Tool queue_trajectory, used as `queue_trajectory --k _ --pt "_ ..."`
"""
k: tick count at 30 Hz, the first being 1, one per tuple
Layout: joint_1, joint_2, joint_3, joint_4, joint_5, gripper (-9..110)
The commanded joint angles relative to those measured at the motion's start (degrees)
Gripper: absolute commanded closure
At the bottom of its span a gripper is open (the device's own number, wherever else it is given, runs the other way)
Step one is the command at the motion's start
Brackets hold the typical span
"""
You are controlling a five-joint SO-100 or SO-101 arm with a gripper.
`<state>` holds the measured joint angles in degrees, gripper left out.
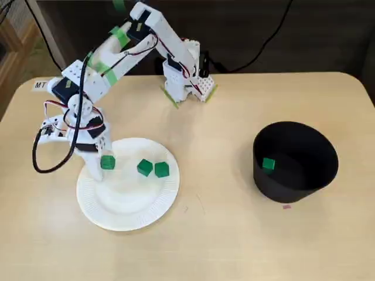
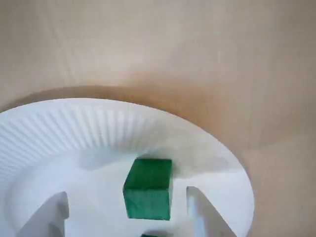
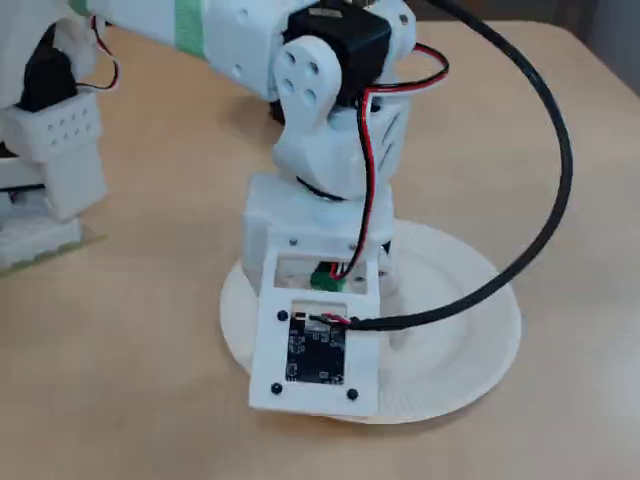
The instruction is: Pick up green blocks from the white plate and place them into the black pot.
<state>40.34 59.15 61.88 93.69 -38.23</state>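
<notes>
In a fixed view the white plate (image 1: 132, 211) holds three green blocks. My gripper (image 1: 101, 165) is down at the plate's left side and straddles the leftmost green block (image 1: 107, 162). The wrist view shows this block (image 2: 148, 187) lying on the plate (image 2: 74, 133) between the two white fingers (image 2: 205, 212). There is a gap on each side, so the gripper (image 2: 126, 193) is open. The two other blocks (image 1: 145, 167) (image 1: 162, 170) sit close together near the plate's middle. The black pot (image 1: 296, 175) stands at the right with one green block (image 1: 268, 164) inside.
The arm's base (image 1: 184, 82) is mounted at the table's far edge. In the other fixed view the wrist camera board (image 3: 318, 350) and a black cable (image 3: 540, 230) hang over the plate (image 3: 470, 330) and hide the fingers. Bare tabletop separates plate and pot.
</notes>
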Motion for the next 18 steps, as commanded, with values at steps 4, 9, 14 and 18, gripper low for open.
queue_trajectory --k 4,9,14,18 --pt "-0.9 -2.0 -4.0 0.7 1.8 85" --pt "-2.0 -3.7 -6.8 0.8 3.9 104" --pt "-4.3 -2.0 -11.1 0.7 4.4 104" --pt "-10.0 5.9 -19.0 0.7 8.4 104"
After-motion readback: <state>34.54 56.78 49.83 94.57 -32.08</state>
